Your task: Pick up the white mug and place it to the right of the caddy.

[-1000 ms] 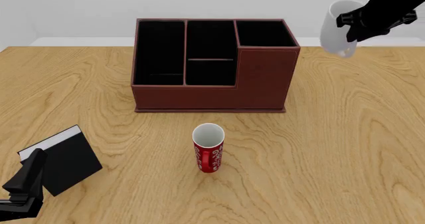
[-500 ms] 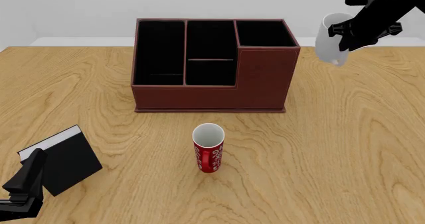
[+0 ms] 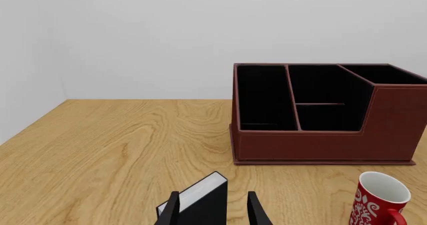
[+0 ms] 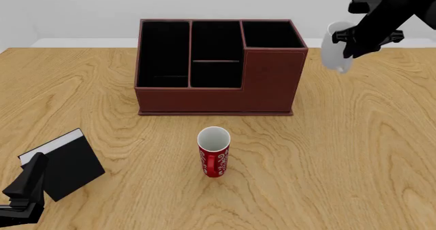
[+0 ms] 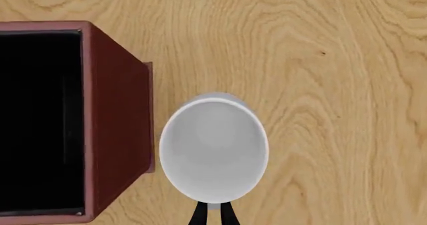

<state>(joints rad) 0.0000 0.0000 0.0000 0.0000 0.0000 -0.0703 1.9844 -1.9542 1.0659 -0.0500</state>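
— White mug (image 4: 335, 52) first: where do we have it?

— We have it up off the wood, held in the air just past the right end of the caddy (image 4: 218, 66), toward the back of the table (image 4: 354, 153). In the front view it hangs by its rim from the right gripper (image 4: 348, 42), mouth up, and nothing sits under it but bare boards. From the right wrist view we look straight down into the mug (image 5: 213, 150), with the caddy's tall end wall (image 5: 117, 120) just beside it.

— And the claw itself?

— Clamped on the mug's rim, we judge: two thin fingers (image 5: 199, 215) pinch the wall at the near edge of the mouth. Their very tips are hard to make out.

— So how much of the job is behind us?

— We'd say the pick is done and the carry is nearly done; the mug is on the correct side of the caddy. What is left is lowering it to the table, letting go, and backing the arm away.

— Anything else we should mind?

— The red mug (image 4: 214, 152) stands well apart, in front of the caddy. The left gripper (image 3: 212, 210) sits low at the near left corner, fingers apart just short of the black book (image 4: 63, 163), holding nothing.
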